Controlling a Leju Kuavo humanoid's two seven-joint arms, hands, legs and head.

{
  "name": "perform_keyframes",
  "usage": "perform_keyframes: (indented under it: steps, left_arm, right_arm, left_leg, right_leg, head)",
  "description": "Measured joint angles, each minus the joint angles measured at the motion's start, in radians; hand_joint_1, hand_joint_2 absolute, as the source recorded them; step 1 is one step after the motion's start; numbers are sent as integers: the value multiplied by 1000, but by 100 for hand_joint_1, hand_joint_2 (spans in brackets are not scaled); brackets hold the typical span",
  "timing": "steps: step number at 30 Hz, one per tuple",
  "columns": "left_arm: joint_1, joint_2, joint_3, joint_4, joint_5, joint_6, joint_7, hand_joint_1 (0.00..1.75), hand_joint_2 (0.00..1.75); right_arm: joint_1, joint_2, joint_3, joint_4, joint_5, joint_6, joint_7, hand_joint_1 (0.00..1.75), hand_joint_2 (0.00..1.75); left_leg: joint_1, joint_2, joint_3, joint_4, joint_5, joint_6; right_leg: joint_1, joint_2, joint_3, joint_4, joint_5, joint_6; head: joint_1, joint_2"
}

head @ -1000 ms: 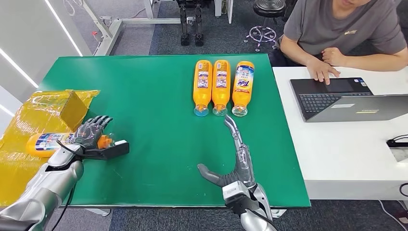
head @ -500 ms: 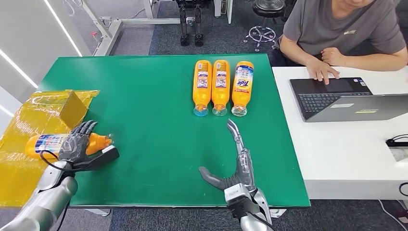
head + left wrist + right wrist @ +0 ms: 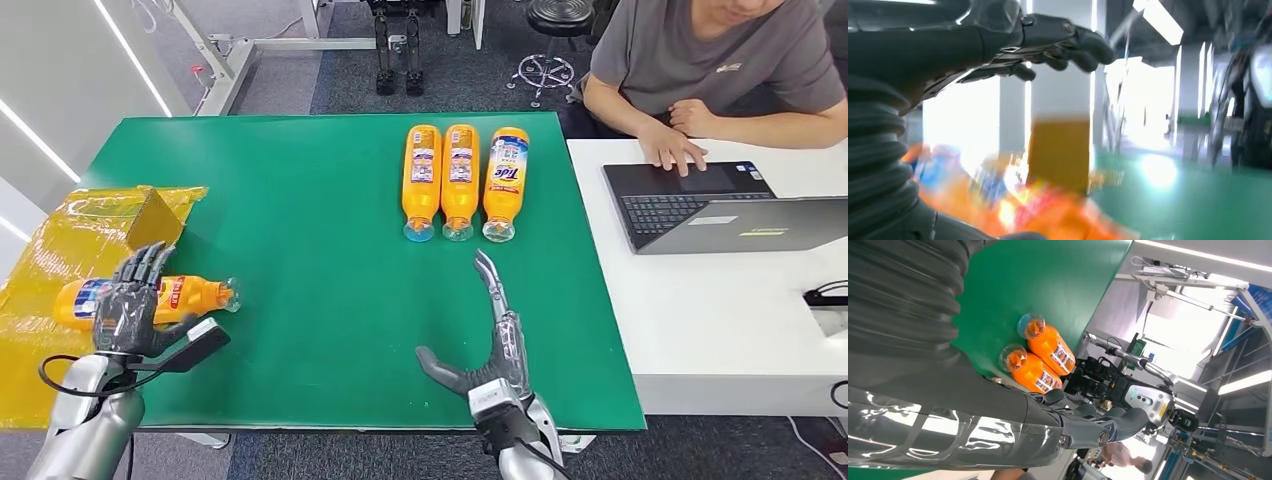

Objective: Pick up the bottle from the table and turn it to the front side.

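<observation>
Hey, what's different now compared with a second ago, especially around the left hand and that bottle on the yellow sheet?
The left hand has drawn back toward the robot and away from the table's middle, uncovering the neck and cap of the lone bottle, which stays lying on the yellow sheet; the fingers are spread, gripping nothing. The right hand barely shifted. The three bottles and the person stayed put.

1. On the table (image 3: 320,180), three bottles (image 3: 459,182) lie side by side at about 1 o'clock, caps toward the robot.
2. A single bottle (image 3: 180,296) lies at 9 o'clock, half on the plastic sheet (image 3: 40,350), cap pointing to 3 o'clock.
3. A box (image 3: 152,225) sits on the sheet just behind that bottle.
4. The left hand (image 3: 130,305) is over the bottle's middle.
5. The right hand (image 3: 490,330) rests at 5 o'clock, before the three bottles.
6. A laptop (image 3: 720,205) sits on the side table (image 3: 720,320) at 3 o'clock, a person (image 3: 720,60) behind it.
</observation>
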Motion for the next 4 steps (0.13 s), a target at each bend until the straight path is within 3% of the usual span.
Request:
perform_keyframes:
  steps: [4]
  left_arm:
    - [21,-61,81,-234,46,1,-15,0,175]
  right_arm:
    - [-12,8,6,15,-4,7,0,0,175]
  left_leg:
    - [0,0,0,0,0,0]
  right_leg:
    - [0,0,0,0,0,0]
  head:
    - [0,0]
